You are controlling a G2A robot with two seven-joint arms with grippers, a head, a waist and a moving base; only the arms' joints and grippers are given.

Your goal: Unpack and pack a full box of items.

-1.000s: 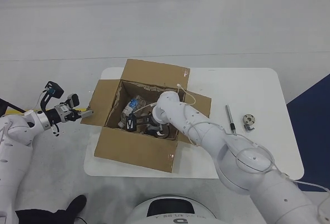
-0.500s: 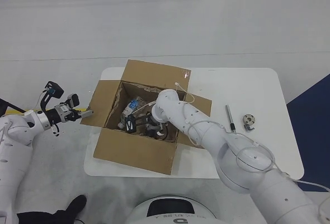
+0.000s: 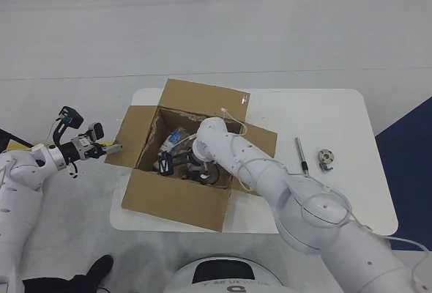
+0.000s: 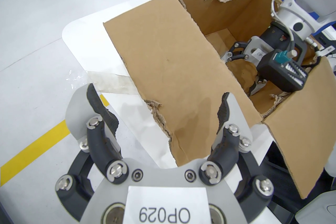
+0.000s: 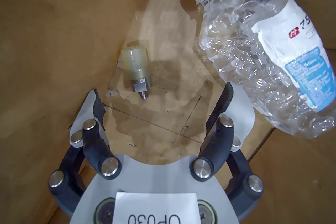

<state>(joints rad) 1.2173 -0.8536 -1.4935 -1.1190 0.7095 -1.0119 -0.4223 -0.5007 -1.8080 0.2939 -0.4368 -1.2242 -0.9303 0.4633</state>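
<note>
- Left hand (image 4: 158,97): spread wide, holding nothing, just outside the box (image 3: 176,198), at its side flap.
- Right hand (image 5: 162,99): inside the box, wide open, empty, above a capped bolt (image 5: 136,70).
- Crumpled water bottle (image 5: 262,51): in the box, beside the bolt.

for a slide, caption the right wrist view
Open right gripper inside the brown cardboard box, facing a translucent threaded stud and a crumpled clear plastic bottle
</note>
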